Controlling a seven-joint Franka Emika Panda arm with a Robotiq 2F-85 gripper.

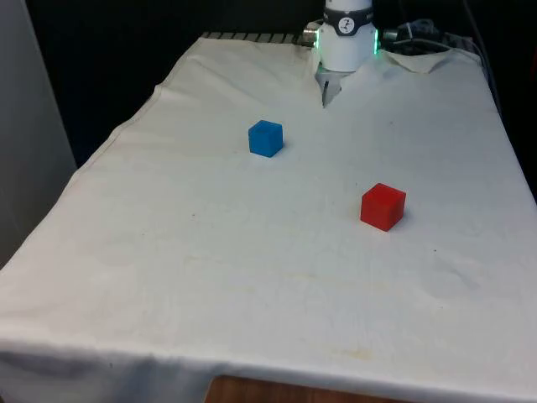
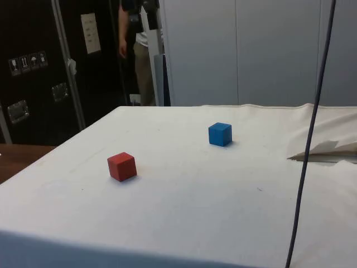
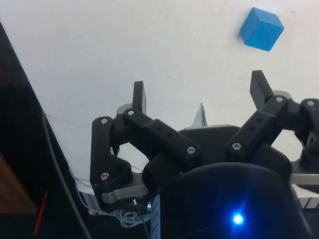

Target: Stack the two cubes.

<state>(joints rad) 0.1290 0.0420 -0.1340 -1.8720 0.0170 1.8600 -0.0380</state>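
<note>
A blue cube (image 1: 265, 138) sits on the white cloth towards the table's far end, a little to the front view's left of the middle. A red cube (image 1: 383, 206) rests nearer the camera on the front view's right, well apart from the blue one. The side view has the blue cube (image 2: 220, 134) beyond the red cube (image 2: 122, 166). In the wrist view my gripper (image 3: 199, 97) is open and holds nothing, high above the cloth, with the blue cube (image 3: 261, 29) well beyond its fingertips.
The robot's white base (image 1: 347, 38) stands at the table's far end, where the cloth is bunched into folds (image 1: 419, 60). A dark cable (image 2: 312, 134) hangs down on the side view's right. A person (image 2: 138, 44) stands behind the table.
</note>
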